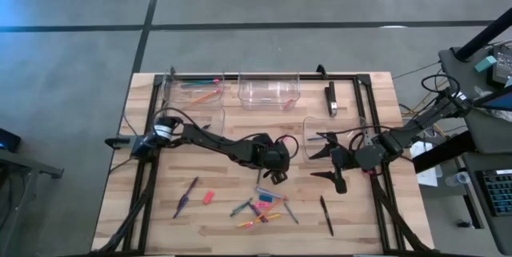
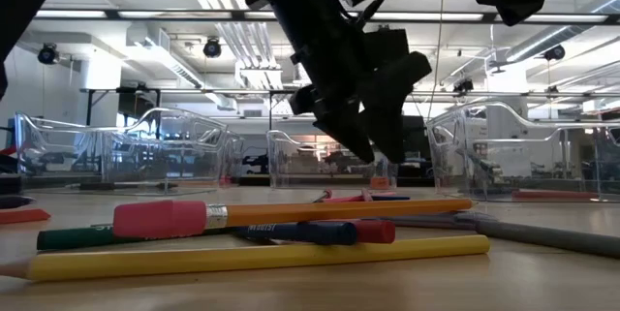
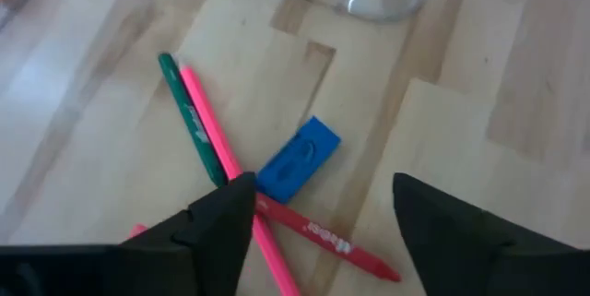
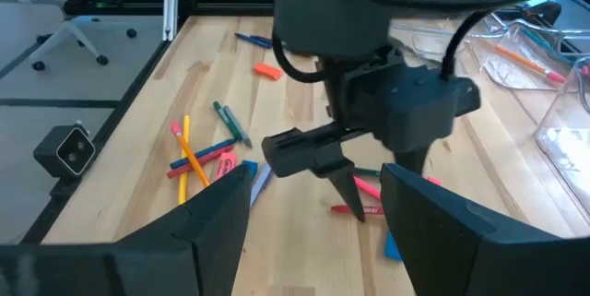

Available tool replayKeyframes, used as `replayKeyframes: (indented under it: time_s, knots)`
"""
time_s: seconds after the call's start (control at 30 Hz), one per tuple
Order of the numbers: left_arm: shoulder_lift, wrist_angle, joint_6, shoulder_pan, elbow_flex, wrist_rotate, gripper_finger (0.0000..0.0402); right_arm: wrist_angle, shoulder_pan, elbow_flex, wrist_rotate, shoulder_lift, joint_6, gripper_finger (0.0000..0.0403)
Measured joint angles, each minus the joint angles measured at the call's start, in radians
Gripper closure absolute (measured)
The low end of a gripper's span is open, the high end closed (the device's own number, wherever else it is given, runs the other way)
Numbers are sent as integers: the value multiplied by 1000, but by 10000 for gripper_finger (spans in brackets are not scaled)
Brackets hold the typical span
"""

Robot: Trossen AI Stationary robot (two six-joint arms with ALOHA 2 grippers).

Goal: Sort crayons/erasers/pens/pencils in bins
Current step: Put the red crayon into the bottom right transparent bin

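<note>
**Left gripper spread above blue eraser**

Grain runs pale across the wooden table (image 1: 152, 209). The left gripper (image 3: 318, 213) hangs with fingers apart over a chunky blue eraser (image 3: 297, 157) — beside it a red crayon (image 3: 327, 239) and thin pink and green pencils (image 3: 214, 139), all near the middle of the table. Clear round-cornered bins (image 1: 269, 90) line the back edge; one holds pencils. The right gripper (image 4: 318, 181) waits toward the right edge, fingers apart. Black pens (image 1: 326, 214) lie near the front — their details too small to tell.
</note>
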Motion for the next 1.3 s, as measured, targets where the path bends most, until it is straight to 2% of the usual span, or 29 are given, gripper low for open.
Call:
replayKeyframes:
  time_s: [0.2, 0.87, 1.3]
  knots:
    - [2, -4, -38, 0, -13, 12, 118, -2, 0, 0, 0, 0, 0, 172]
    - [40, -3, -112, 1, -27, 3, 117, -5, 0, 0, 0, 0, 2, 172]
    - [43, 15, -192, 6, -87, 1, 117, -7, 0, 0, 0, 0, 1, 172]
